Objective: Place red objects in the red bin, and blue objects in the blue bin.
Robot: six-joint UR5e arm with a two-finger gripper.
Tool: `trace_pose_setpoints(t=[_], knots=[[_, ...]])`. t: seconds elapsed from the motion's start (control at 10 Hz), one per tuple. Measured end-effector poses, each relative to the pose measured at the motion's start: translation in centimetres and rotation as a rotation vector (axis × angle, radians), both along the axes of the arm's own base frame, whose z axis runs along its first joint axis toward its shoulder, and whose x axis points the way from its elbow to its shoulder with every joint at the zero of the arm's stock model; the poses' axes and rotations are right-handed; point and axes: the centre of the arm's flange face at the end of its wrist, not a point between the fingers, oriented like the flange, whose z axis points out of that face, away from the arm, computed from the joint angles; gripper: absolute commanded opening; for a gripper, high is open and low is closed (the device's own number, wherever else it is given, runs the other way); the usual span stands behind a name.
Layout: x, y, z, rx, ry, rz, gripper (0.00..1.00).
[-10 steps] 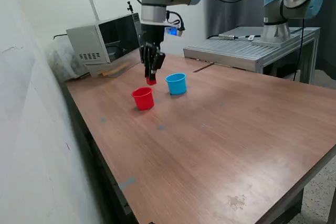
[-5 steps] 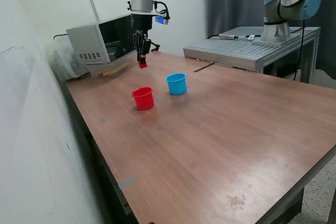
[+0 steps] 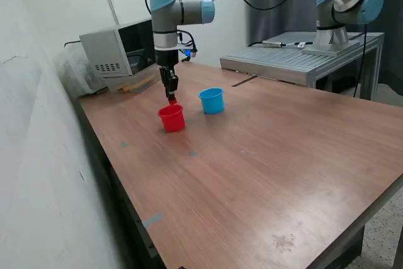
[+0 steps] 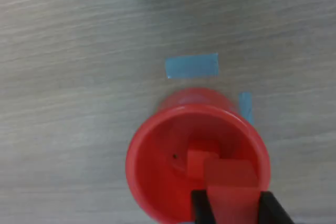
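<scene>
I have the gripper (image 4: pixel 232 202) clamped on a red cube (image 4: pixel 231 184) just above the red cup (image 4: pixel 152 156), where another cube (image 4: pixel 195 162) lies. I'd centre over the mouth, then release.

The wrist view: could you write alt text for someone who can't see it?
Seen from above, a red cube held between two dark jaws hangs over the open red cup, where another red cube already lies. Blue tape marks the wooden table beside it.
</scene>
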Motion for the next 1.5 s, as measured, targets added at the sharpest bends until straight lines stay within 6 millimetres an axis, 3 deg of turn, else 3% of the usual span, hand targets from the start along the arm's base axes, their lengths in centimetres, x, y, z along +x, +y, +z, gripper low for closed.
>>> trace_pose_setpoints(t=[0.1,0.2,0.7,0.9,1.1,1.3,1.5], knots=[[-0.3,0.1,-0.9,-0.001,-0.002,-0.001,0.0],[-0.5,0.2,-1.4,0.0,0.002,-0.002,1.0],[-0.8,0.4,-1.7,0.006,0.016,-0.003,1.0],[-0.5,0.4,-0.6,0.02,0.017,-0.004,1.0],[1.5,-0.4,4.4,0.033,0.021,0.001,1.0],[5.7,-2.1,13.1,0.033,0.01,0.012,1.0],[11.7,-5.7,22.3,0.032,-0.004,0.046,1.0]])
